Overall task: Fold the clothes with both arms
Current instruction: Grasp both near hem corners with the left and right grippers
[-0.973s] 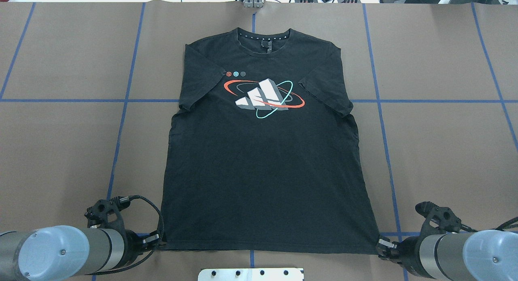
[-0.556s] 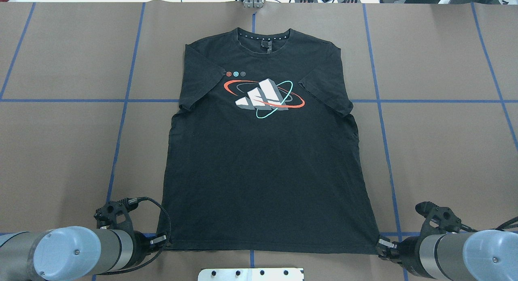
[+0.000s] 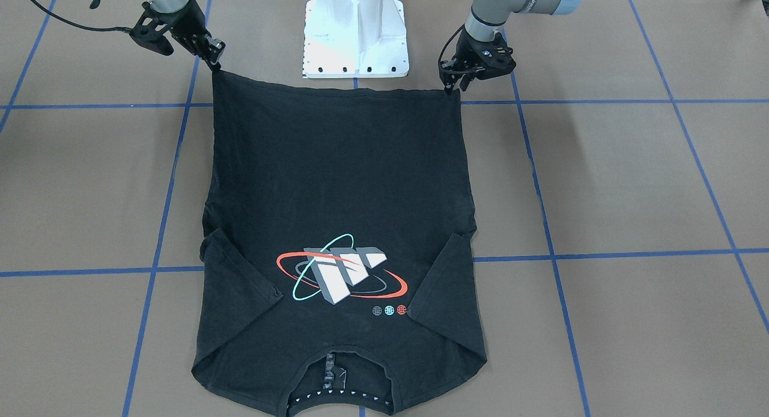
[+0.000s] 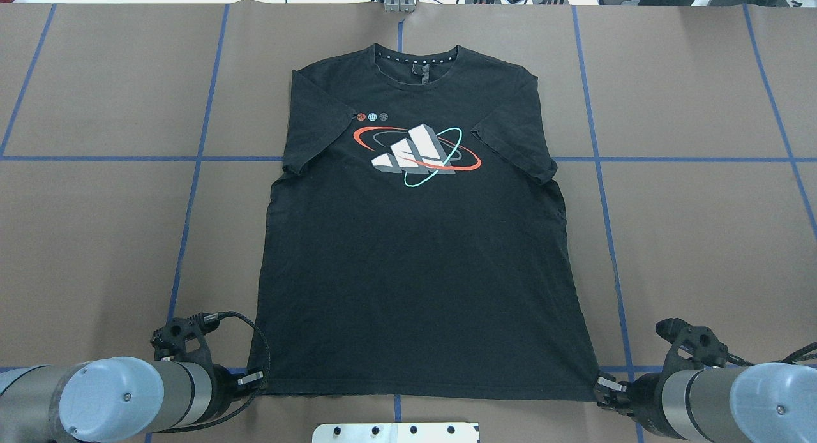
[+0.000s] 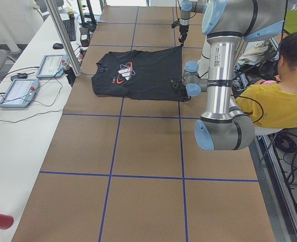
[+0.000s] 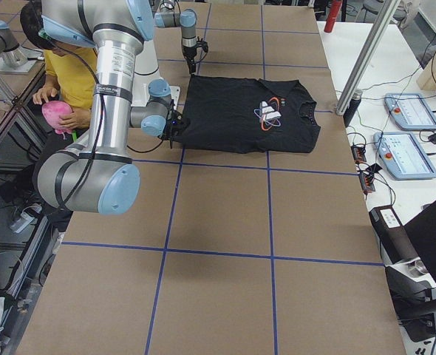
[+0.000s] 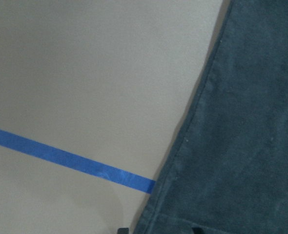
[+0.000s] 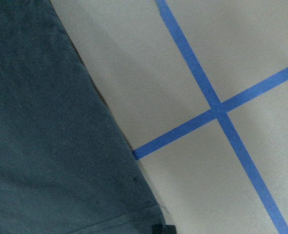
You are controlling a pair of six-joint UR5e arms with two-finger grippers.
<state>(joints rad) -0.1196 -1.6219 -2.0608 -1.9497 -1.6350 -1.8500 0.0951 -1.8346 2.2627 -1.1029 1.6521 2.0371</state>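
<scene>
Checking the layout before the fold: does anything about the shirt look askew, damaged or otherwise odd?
Nothing stands out. The T-shirt lies flat, graphic up, both sleeves tucked inward over the chest, collar away from the robot. The left gripper and right gripper sit at its two hem corners.

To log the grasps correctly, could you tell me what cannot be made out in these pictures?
Left gripper: overhead view, fingertips merge with the black T-shirt at its hem; grip unclear.
Right gripper: the same, overhead view.
Both wrist views: fingers cut off by the bottom edge.
Neck label: overhead view, too small to read.
</scene>
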